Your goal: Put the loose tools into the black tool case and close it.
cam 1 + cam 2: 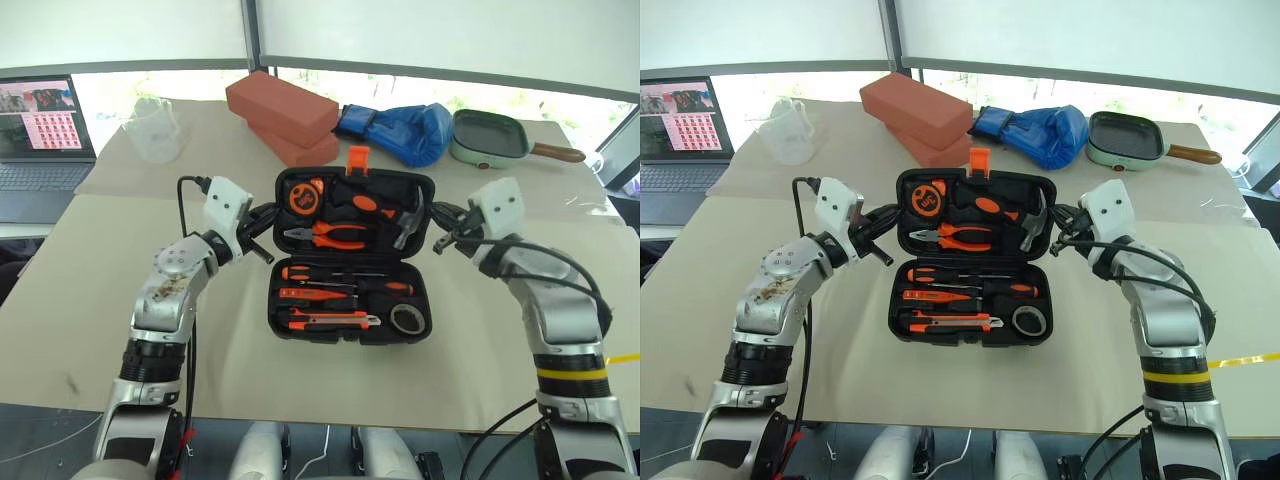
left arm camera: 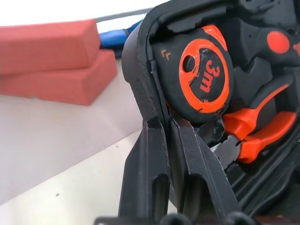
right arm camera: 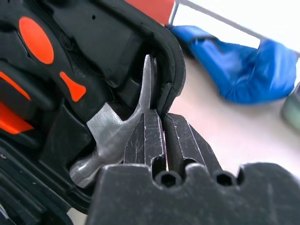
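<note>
You are lifting the lid to shut the black tool case (image 1: 352, 258).

Left gripper (image 1: 268, 232) and right gripper (image 1: 440, 230), jaws pressed together, are pinching the lid's side rims; the screwdrivers (image 1: 345, 273), utility knife (image 1: 335, 320) and tape roll (image 1: 406, 318) are lying inside.

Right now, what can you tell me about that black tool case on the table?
The black tool case is moulded plastic, lying open on the beige table, its far half raised. An orange latch tops that half. Its shaped slots hold orange-and-black tools. The left gripper and right gripper, both shut, grip the raised half's side rims.
</note>
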Tool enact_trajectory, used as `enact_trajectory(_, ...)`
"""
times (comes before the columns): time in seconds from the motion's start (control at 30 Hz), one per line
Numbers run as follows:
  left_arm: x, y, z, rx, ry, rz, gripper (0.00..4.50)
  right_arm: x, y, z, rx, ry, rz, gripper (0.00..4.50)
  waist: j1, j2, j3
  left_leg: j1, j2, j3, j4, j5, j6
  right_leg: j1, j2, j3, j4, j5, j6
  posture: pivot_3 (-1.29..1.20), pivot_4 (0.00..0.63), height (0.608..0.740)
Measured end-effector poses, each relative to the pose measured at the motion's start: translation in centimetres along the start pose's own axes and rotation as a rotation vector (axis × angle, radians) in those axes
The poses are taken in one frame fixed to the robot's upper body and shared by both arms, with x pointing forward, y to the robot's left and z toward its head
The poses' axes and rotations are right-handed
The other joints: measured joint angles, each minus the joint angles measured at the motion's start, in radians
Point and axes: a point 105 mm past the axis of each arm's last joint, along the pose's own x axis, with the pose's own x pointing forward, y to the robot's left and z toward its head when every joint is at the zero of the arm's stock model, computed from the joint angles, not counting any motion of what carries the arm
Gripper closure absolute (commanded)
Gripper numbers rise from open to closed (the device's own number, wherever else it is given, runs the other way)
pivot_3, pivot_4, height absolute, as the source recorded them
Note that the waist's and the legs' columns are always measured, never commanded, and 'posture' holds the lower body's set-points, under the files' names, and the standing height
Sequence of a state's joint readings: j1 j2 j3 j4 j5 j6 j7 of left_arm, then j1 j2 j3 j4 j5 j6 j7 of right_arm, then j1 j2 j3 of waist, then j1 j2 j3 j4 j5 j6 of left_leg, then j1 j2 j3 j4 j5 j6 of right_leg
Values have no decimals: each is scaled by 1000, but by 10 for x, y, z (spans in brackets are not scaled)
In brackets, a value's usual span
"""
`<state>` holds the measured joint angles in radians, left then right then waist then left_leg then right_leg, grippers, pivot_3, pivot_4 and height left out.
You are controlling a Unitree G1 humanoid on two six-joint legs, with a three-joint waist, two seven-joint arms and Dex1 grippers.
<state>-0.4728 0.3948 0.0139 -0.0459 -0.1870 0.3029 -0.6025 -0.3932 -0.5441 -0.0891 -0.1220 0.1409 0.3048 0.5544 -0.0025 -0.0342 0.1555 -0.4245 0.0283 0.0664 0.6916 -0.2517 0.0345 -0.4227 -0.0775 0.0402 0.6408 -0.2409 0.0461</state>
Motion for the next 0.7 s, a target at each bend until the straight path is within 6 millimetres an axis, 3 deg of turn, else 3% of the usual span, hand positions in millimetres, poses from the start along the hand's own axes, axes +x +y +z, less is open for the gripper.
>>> enact_trajectory(0.37,-35,-14,-13,130,-13,71,4494,-45,38,-14,-275,-115,50,4500,-9,0,-1,9,1,2,0,0,0,6,1,2,1,0,-1,0,150,738)
enact_trajectory(0.4,-39,-16,-14,131,-6,71,4140,-50,42,-15,-282,-118,60,4500,-10,0,-1,11,2,2,0,0,0,8,1,2,0,-1,-1,0,150,738)
enact_trajectory(0.63,-76,-25,-17,-36,106,29,1824,-76,61,-24,-221,-42,194,2189,-15,1,0,19,4,2,0,0,-1,15,1,2,0,-2,-2,0,150,738)
enact_trajectory(0.7,-86,-22,-5,-112,112,6,1824,-82,56,-15,-187,-36,226,2189,-12,1,0,18,4,1,0,0,-1,15,1,1,0,-2,-2,0,150,738)
